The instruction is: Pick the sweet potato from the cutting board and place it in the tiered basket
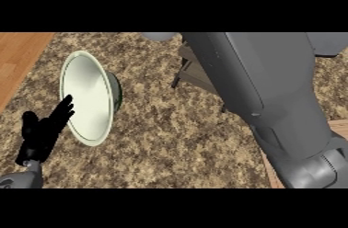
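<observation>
Looking steeply down on a speckled brown granite tabletop (176,144). Left hand (42,130) shows at the lower left, black, fingers straight and slightly apart, pointing up and to the right; fingertips sit just beside the left rim of a pale green plate (87,97), and whether they touch it cannot be told. Nothing is held in that hand. Plate appears as a tall oval, tilted, with a darker green underside showing along its right edge.

Right forearm (272,98), grey, fills most of the right half of the view, running from the top centre down to the lower right corner. It hides whatever lies beneath it. Right hand is not visible, so the state of its fingers cannot be told.

Between plate and forearm, near the top, a dark thin frame (182,71) with angled legs stands on the tabletop, mostly covered by the forearm; could be part of the tiered basket, but too little shows to say.

Light wood surface (20,57) lies at the upper left corner beyond the granite. Another strip of light wood (270,169) peeks out along the forearm's lower left edge.

Sweet potato: not seen anywhere in this view; its position cannot be told.
</observation>
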